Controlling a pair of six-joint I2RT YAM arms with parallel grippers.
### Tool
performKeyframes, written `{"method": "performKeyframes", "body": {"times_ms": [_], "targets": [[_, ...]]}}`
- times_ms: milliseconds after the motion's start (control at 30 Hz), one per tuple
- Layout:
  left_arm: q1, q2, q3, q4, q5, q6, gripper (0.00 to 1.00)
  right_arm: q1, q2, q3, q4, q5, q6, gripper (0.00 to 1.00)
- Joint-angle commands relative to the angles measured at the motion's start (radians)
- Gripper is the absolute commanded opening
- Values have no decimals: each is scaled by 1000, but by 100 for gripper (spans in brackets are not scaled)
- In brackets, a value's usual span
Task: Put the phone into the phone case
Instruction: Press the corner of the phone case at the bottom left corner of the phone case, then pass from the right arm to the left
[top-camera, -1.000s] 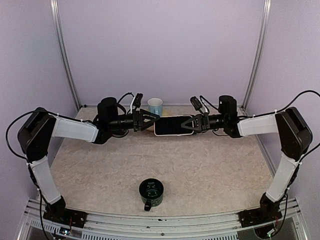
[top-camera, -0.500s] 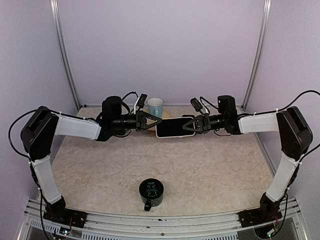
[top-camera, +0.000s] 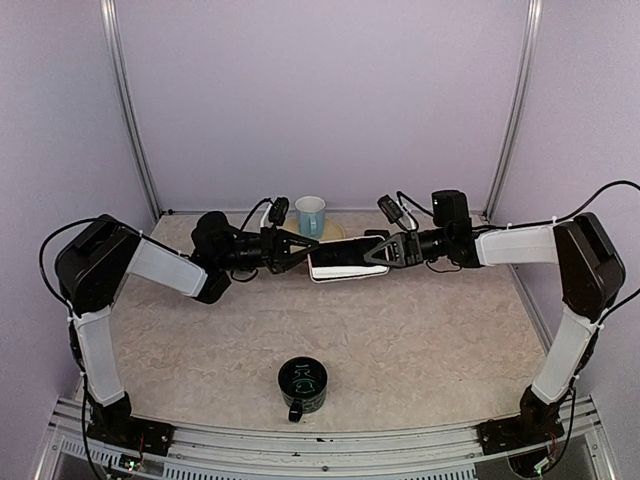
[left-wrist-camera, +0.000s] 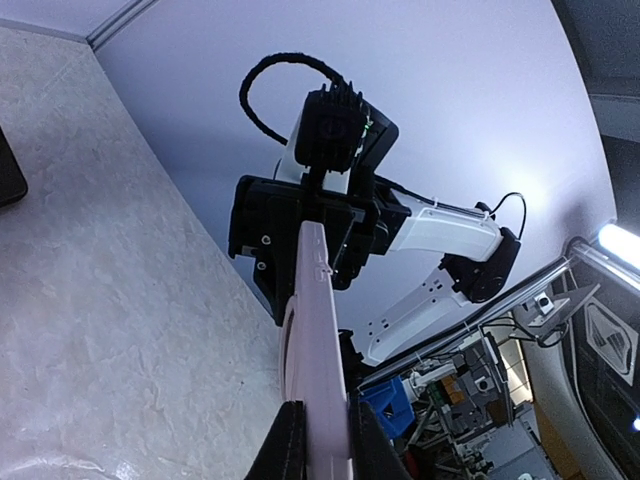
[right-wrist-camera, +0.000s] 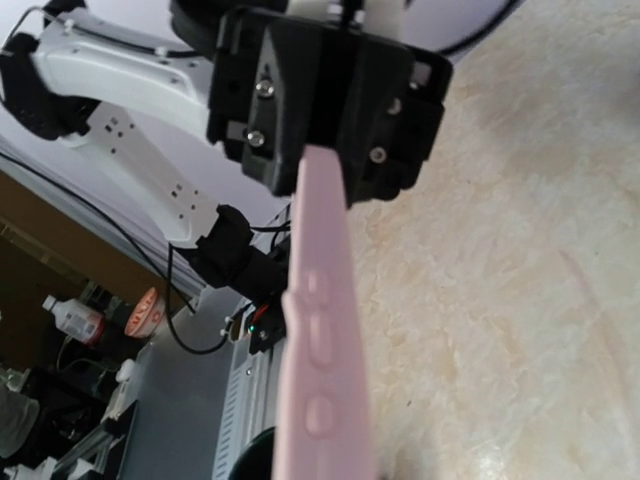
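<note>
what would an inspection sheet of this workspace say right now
surface: beige marbled tabletop, no spills seen
job's things: pale pink slab-shaped phone case held between the arms at the far middle; black-screened phone shows inside its rim, full seating cannot be told
clutter: dark green ceramic mug at near centre; white and pale blue cup at the back
pincers: left pincer shut on the case's left end; right pincer shut on its right end
cables: black cable loops at both wrists
surroundings: lilac walls, metal corner posts
</note>
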Motion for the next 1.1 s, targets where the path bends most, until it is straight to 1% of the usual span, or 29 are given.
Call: {"method": "performKeyframes", "body": {"times_ms": [0, 100, 167, 233, 300, 367, 500, 567, 633, 800, 933, 1067], "targets": [[39, 14, 2, 344, 57, -238, 21, -36, -11, -20, 10, 48, -55, 0], [41, 5, -5, 281, 50, -193, 38, -35, -18, -23, 13, 45, -56, 0], [41, -11, -8, 188, 37, -128, 46, -35, -22, -23, 13, 45, -57, 0], [39, -40, -3, 46, 18, -31, 50, -35, -26, -22, 9, 46, -60, 0], [37, -68, 11, -130, -11, 86, 55, -35, -27, -20, 5, 45, -62, 0], [30, -102, 28, -285, -41, 225, 58, -35, -29, -18, 0, 43, -64, 0], [2, -138, 82, -584, -114, 429, 69, -35, -34, -11, -6, 32, -62, 0], [-11, -149, 104, -673, -152, 500, 71, -34, -35, -2, -17, 23, -65, 0], [-17, -158, 122, -733, -174, 557, 77, -33, -32, 13, -59, 20, -89, 0], [-15, -177, 203, -893, -194, 704, 82, -14, -7, 46, -156, -4, -163, 0], [-24, -183, 243, -978, -166, 783, 82, 13, 9, 73, -247, -8, -248, 0], [-43, -167, 290, -1070, -134, 845, 82, 29, 19, 89, -278, -22, -281, 0]]}}
